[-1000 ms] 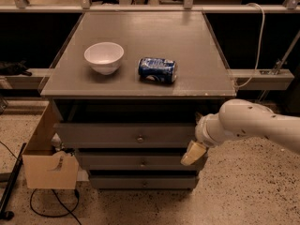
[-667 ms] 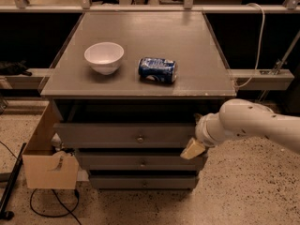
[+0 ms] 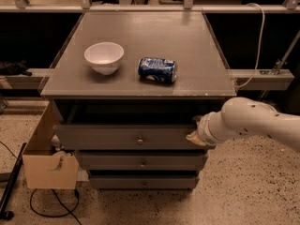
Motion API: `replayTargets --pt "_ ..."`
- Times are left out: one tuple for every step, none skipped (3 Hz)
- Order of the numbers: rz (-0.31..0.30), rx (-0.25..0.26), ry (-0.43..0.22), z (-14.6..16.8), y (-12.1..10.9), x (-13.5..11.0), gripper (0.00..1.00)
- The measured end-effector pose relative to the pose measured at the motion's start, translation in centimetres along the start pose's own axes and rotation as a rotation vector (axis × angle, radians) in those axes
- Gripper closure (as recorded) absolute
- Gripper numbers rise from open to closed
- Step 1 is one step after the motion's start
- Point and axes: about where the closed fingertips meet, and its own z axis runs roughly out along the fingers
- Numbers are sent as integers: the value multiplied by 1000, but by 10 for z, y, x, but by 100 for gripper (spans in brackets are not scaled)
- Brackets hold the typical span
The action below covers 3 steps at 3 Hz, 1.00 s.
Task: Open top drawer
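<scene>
- Top drawer [image 3: 117, 138]: the uppermost and widest of three grey fronts in the cabinet, directly under the cabinet top [image 3: 140, 29]. A small round knob [image 3: 139, 140] sits at its centre.
- A dark gap runs between the top drawer's upper edge and the cabinet top. The interior cannot be made out.
- Gripper [image 3: 196, 136]: at the right end of the top drawer's front, touching or just at its edge and well right of the knob. Its pale tip overlaps the front's right corner. It is partly open.
- White arm [image 3: 255, 121]: reaches in from the right of the top drawer, level with its front.
- Middle drawer [image 3: 140, 162] and bottom drawer [image 3: 143, 181]: stacked directly below the top drawer, each narrower, each with its own knob.
- White bowl [image 3: 104, 56]: upright on the cabinet top, above the top drawer's left half.
- Blue can [image 3: 157, 70]: lying on its side just right of the bowl, above the top drawer's centre.
- Cardboard box [image 3: 47, 168]: against the cabinet's left side, beside the top drawer's left end and lower.
- Black cable [image 3: 47, 205]: on the speckled floor [image 3: 243, 191], below and left of the top drawer.
- Nothing stands in front of the top drawer's knob.
</scene>
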Motion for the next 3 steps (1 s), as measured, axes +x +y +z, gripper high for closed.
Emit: replayTargets --pt "0 0 0 -5 -3 -4 96" --pt "17 11 -14 -11 -1 -7 100" --pt "17 11 -14 -11 -1 -7 82"
